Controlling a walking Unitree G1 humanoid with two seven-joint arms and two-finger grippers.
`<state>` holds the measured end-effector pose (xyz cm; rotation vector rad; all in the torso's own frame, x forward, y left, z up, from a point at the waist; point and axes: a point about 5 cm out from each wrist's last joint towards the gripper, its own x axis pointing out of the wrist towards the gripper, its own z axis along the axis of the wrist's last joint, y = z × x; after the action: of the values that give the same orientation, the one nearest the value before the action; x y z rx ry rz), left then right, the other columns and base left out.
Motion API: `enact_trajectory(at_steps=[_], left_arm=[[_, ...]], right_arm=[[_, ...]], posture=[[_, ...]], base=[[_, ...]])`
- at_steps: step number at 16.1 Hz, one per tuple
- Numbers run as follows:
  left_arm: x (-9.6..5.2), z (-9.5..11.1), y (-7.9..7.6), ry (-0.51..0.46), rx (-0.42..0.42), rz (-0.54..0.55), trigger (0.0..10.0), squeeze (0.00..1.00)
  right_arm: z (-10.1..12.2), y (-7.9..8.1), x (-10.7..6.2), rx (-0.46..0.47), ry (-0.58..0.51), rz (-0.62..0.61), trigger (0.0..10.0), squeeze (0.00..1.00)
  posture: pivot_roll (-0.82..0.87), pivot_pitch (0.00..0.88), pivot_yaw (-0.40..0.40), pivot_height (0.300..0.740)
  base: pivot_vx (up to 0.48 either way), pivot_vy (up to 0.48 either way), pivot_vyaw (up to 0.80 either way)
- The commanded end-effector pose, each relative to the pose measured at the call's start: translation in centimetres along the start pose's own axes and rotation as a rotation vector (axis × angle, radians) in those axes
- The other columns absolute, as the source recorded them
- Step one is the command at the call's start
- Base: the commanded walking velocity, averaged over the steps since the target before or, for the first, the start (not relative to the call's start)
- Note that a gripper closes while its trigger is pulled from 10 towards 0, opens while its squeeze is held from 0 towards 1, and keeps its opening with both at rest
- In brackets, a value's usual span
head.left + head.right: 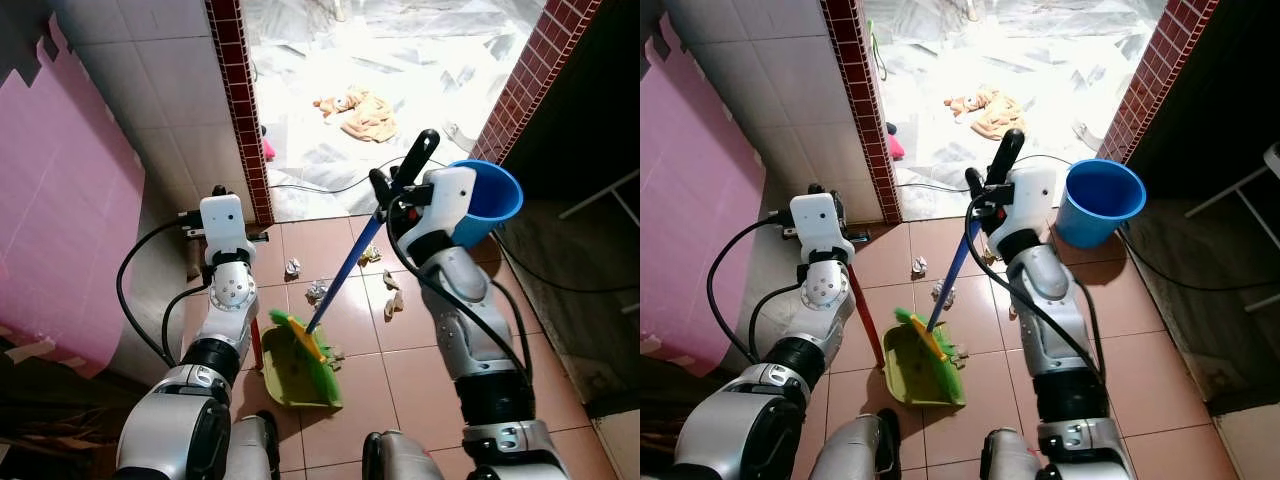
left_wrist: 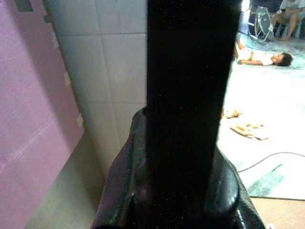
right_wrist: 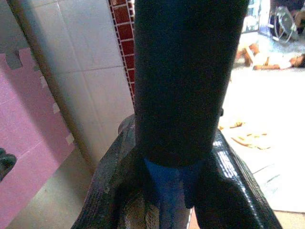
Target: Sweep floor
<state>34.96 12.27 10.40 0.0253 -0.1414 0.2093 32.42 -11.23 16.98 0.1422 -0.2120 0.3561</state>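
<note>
broom (image 1: 345, 270) blue, tilted | bristles in green dustpan (image 1: 290, 375) | paper scraps (image 1: 316, 291) beyond

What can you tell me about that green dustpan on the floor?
The green dustpan looks like plastic, a flat scoop lying on the reddish floor tiles between the robot's arms. A red upright handle rises from its back edge toward the left gripper. The broom's green bristles rest on its front part, with bits of litter beside them.
</note>
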Motion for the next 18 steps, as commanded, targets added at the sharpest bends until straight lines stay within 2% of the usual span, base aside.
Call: enact_trajectory(at_steps=[1,3,5,7,8,10,11,12,14,15,16,17,18], left_arm=[[0.6,0.7,0.7,-0.035,0.022,0.014,10.0,0.00],[0.5,0.6,0.8,-0.035,0.028,0.012,10.0,0.00],[0.5,0.5,0.7,-0.030,0.037,0.005,10.0,0.00],[0.5,0.5,0.5,-0.030,0.038,-0.002,10.0,0.00],[0.5,0.6,0.4,-0.035,0.044,-0.012,10.0,0.00],[0.4,0.4,0.5,-0.032,0.061,-0.010,10.0,0.00],[0.3,0.2,0.8,-0.025,0.058,0.005,10.0,0.00],[0.2,-0.3,1.2,0.012,0.044,0.040,10.0,0.00],[0.3,-0.2,1.0,0.011,0.040,0.039,10.0,0.00],[0.3,-0.1,1.0,0.009,0.042,0.037,10.0,0.00],[0.3,-0.2,0.8,0.012,0.046,0.035,10.0,0.00],[0.1,-0.3,0.5,0.018,0.058,0.020,10.0,0.00],[0.0,-0.4,0.4,0.021,0.060,0.019,10.0,0.00]], right_arm=[[3.5,-0.2,0.9,-0.114,-0.169,0.013,10.0,0.00],[4.8,-0.6,1.3,-0.142,-0.210,-0.002,10.0,0.00],[7.2,-1.3,2.0,-0.173,-0.263,-0.020,10.0,0.00],[7.2,-1.4,2.0,-0.193,-0.262,-0.012,10.0,0.00],[6.8,-1.5,1.9,-0.206,-0.249,-0.007,10.0,0.00],[3.1,-1.7,0.7,-0.215,-0.149,-0.038,10.0,0.00],[2.3,-1.6,0.4,-0.211,-0.126,-0.048,10.0,0.00],[0.8,-1.4,0.0,-0.188,-0.085,-0.068,10.0,0.00],[-1.4,-0.7,-0.4,-0.156,-0.004,-0.093,10.0,0.00],[-1.7,-0.6,-0.4,-0.148,0.012,-0.098,10.0,0.00],[-2.4,-0.1,-0.5,-0.113,0.049,-0.100,10.0,0.00],[-2.7,0.8,-0.3,-0.037,0.055,-0.093,10.0,0.00],[-2.6,1.0,-0.1,-0.017,0.045,-0.091,10.0,0.00]], posture=[[-0.12,0.097,0.046,0.740],[-0.12,0.097,0.046,0.740],[-0.13,0.099,0.049,0.740],[-0.13,0.099,0.049,0.740],[-0.13,0.099,0.049,0.740],[-0.13,0.099,0.049,0.740],[-0.13,0.099,0.049,0.740],[-0.13,0.099,0.049,0.740],[-0.13,0.099,0.049,0.740],[-0.13,0.099,0.049,0.740],[-0.13,0.099,0.049,0.740],[-0.12,0.093,0.047,0.740],[-0.12,0.093,0.047,0.740]], base=[[0.000,0.000,0.00],[0.000,0.000,0.00],[0.000,0.000,0.00],[0.000,0.000,0.00],[0.000,0.000,0.00],[0.000,0.000,0.00],[0.000,0.000,0.00],[0.000,0.000,0.00],[0.000,0.000,0.00],[0.000,0.000,0.00],[0.000,0.000,0.00],[0.000,0.000,0.00],[0.000,0.000,0.00]])
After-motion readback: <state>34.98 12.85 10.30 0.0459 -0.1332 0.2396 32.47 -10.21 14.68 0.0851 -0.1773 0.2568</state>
